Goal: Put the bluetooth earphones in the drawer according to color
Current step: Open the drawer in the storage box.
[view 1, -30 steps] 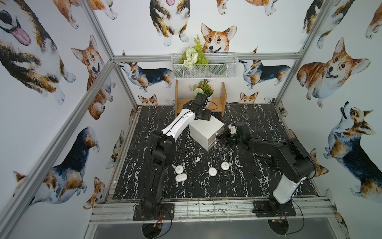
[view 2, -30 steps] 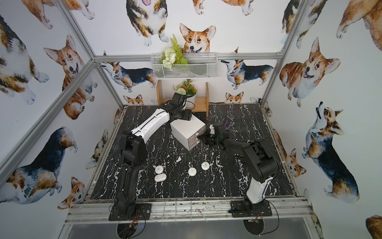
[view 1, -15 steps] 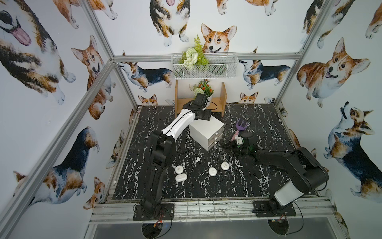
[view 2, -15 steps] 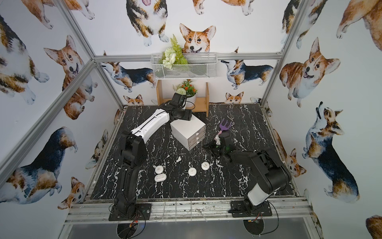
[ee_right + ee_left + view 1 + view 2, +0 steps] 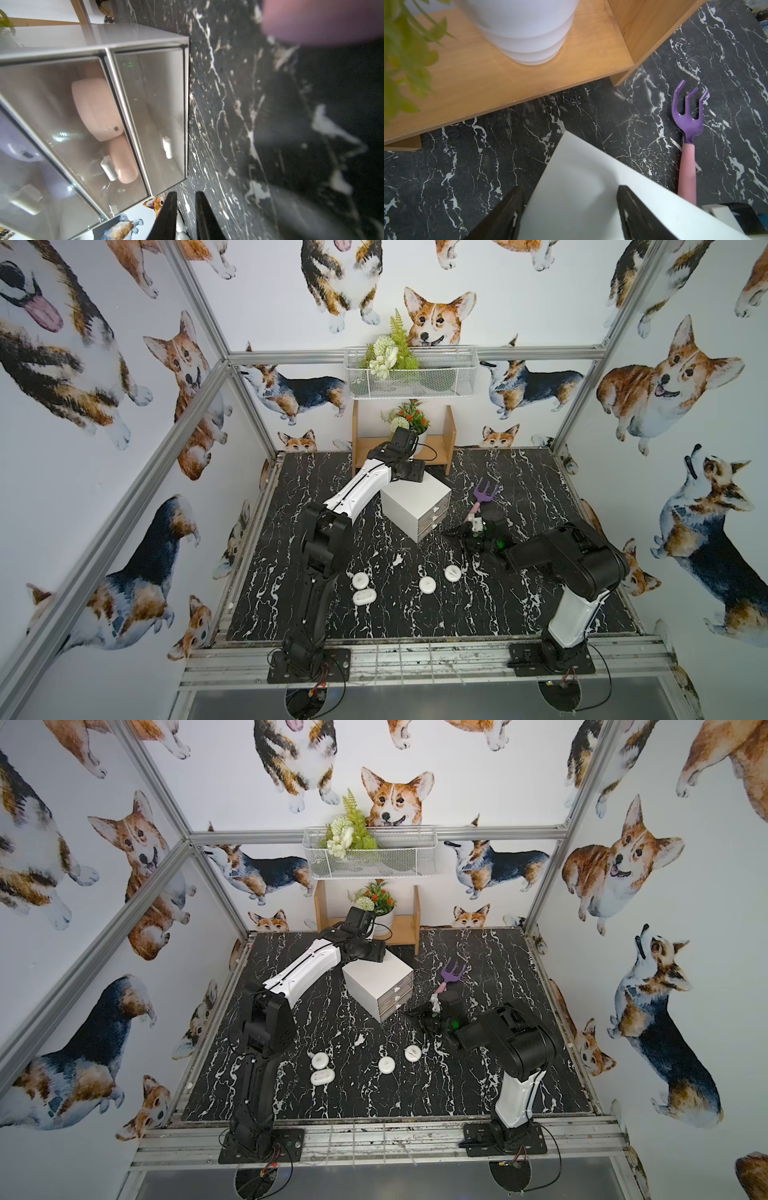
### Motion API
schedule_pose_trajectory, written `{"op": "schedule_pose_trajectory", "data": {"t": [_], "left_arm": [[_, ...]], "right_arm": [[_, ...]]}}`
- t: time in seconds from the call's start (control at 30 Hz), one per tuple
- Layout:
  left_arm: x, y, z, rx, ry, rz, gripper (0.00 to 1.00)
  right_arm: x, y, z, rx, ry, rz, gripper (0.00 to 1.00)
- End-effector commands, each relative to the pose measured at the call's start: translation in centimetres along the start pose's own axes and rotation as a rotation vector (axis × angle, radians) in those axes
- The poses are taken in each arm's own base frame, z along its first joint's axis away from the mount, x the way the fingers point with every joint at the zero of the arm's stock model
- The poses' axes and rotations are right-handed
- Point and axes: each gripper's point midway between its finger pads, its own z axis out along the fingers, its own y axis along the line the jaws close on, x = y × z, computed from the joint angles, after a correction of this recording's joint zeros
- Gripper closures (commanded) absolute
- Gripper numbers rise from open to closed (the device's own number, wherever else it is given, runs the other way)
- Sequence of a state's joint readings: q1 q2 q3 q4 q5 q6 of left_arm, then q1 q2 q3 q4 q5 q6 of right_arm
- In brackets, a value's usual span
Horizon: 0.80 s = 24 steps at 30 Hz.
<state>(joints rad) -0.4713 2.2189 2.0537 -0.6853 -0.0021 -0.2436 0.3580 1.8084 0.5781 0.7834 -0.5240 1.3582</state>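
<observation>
My left pincer (image 5: 569,187) is at the back corner of the drawer cabinet (image 5: 415,497). Its two fingers (image 5: 508,214) are apart, so it is released. One finger is over the white top and the other is down by the side wall. I cannot tell if they touch the cabinet.

My right pincer (image 5: 186,193) is low over the counter (image 5: 519,605). It sits just in front of the drawer fronts. Its fingers are only a little apart, and nothing is held between them.

The cabinet stands on the counter toward the back, near the wooden shelf (image 5: 446,435). In both top views all three drawers look pushed in. The right wrist view looks through the clear fronts. Two pink earphone cases (image 5: 95,108) lie in the middle drawer. A lilac earphone case (image 5: 12,149) shows in the top drawer, but it is blurry.

Four white earphone cases (image 5: 360,580) lie on the counter toward the front, well apart from the cabinet. Two are just beside each other by the left arm. The other two are a bit apart, closer to the right arm.

A toy fork (image 5: 484,497) lies flat beside the cabinet. Its prongs are purple, and the end of its pink handle is near my right pincer. A white pot (image 5: 525,31) stands on the shelf.
</observation>
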Motion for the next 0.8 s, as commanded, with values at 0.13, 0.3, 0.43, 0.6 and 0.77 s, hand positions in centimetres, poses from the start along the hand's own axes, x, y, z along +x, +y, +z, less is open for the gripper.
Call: {"op": "schedule_pose_trajectory", "data": {"t": [0.13, 0.3, 0.43, 0.6, 0.77], "left_arm": [[8.0, 0.1, 0.9, 0.006, 0.307, 0.011, 0.25], [8.2, 0.1, 1.1, 0.008, 0.311, 0.009, 0.25], [8.2, 0.1, 1.1, 0.01, 0.309, 0.009, 0.25], [8.2, 0.0, 1.2, 0.013, 0.309, 0.009, 0.25], [8.2, -0.1, 1.3, 0.017, 0.312, 0.01, 0.25]], "right_arm": [[-0.9, 1.7, 0.9, -0.073, -0.012, -0.009, 0.78], [-1.2, 1.7, 1.4, -0.079, -0.013, -0.005, 0.78], [-1.4, 1.7, 1.8, -0.081, -0.011, -0.002, 0.78], [-1.7, 1.7, 2.2, -0.078, -0.018, -0.002, 0.77], [-1.9, 1.6, 2.7, -0.08, -0.017, 0.002, 0.76]]}}
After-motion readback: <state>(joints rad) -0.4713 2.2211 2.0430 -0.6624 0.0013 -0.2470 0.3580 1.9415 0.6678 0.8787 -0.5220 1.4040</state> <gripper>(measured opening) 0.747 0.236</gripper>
